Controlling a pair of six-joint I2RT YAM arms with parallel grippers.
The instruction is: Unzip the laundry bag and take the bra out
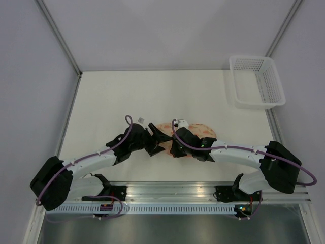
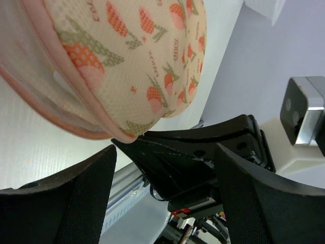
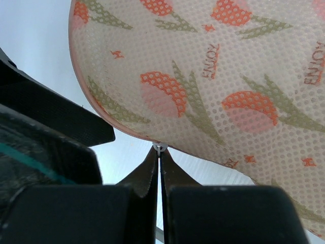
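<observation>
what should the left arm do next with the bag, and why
Probably close the left gripper on the laundry bag at its edge to brace it. Its fingers stand open with the pink zipper rim just ahead, while the right gripper is shut on a small pale tab at that rim, likely the pull. Unbraced, the bag may just slide.

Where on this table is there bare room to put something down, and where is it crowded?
Free: the strip of table between the back wall and the laundry bag, left of the basket; the patch between basket and right arm. Crowded: the near middle, where left gripper and right gripper meet the bag.
</observation>
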